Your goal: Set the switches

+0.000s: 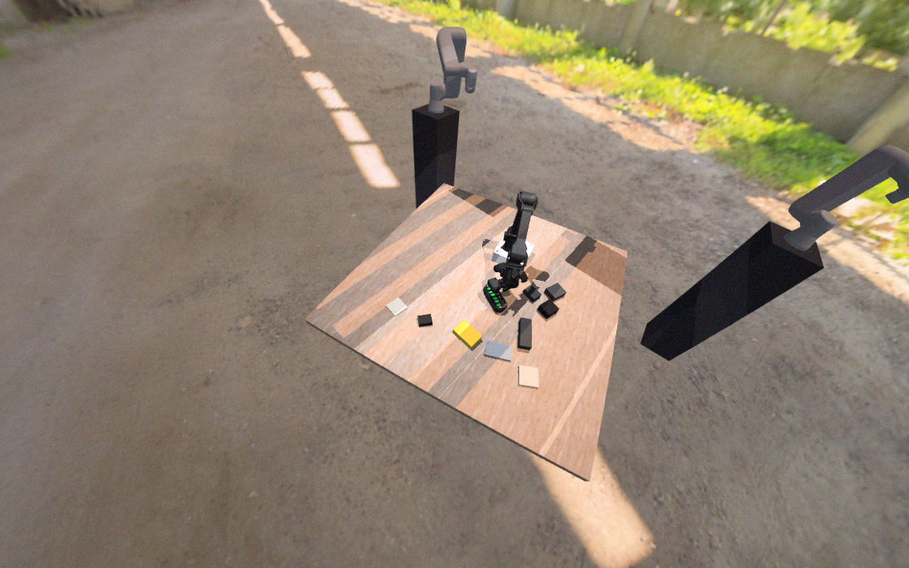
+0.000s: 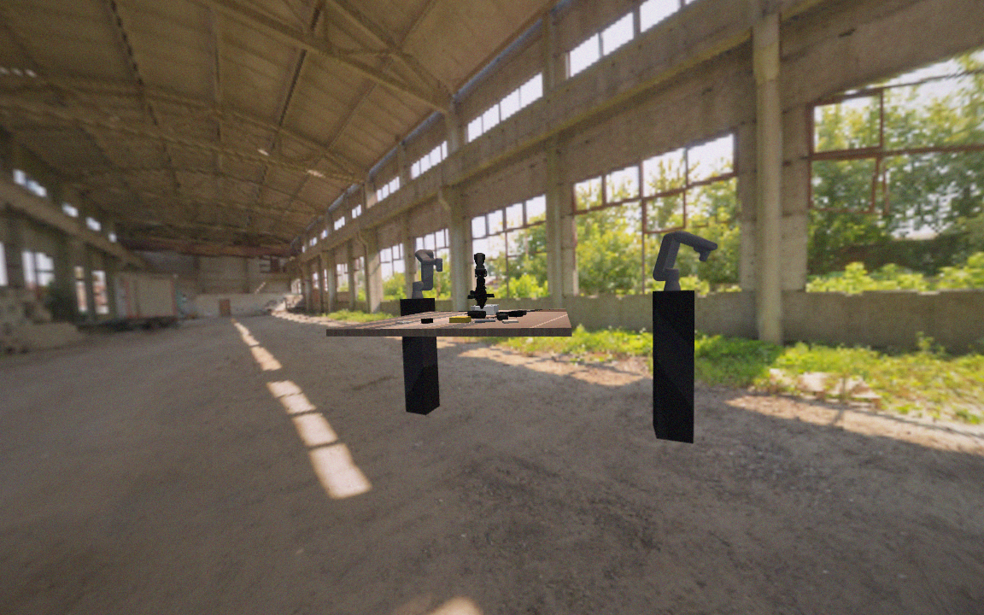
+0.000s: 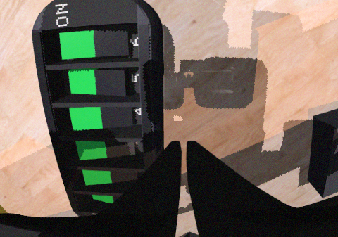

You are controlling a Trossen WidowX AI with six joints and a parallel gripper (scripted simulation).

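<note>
The dark grey controller unit (image 1: pixel 494 303) (image 3: pixel 95 13) sits on its base on the bench, switches up. In the wrist view it stands at the left, with an ON mark at its top end and the numerals 6, 5 and 4 readable. Each of the six rockers shows a green left part. I cannot tell for certain which ends are pressed down. Shadow covers the lower rockers. The underside label is hidden. My gripper (image 3: pixel 182 149) is shut and empty, its tips just right of the unit's lower half in the wrist view. The left finger overlaps the unit's lower right corner from this angle.
Dark modules (image 1: pixel 531 293) (image 1: pixel 555 290) (image 1: pixel 548 309) lie right of the unit. A long dark block (image 1: pixel 525 333), yellow block (image 1: pixel 467 334), blue-grey plate (image 1: pixel 497 350), cream tile (image 1: pixel 528 377), small black block (image 1: pixel 424 319) and white tile (image 1: pixel 396 306) lie farther out. Two grey arms stand on pedestals beyond the bench.
</note>
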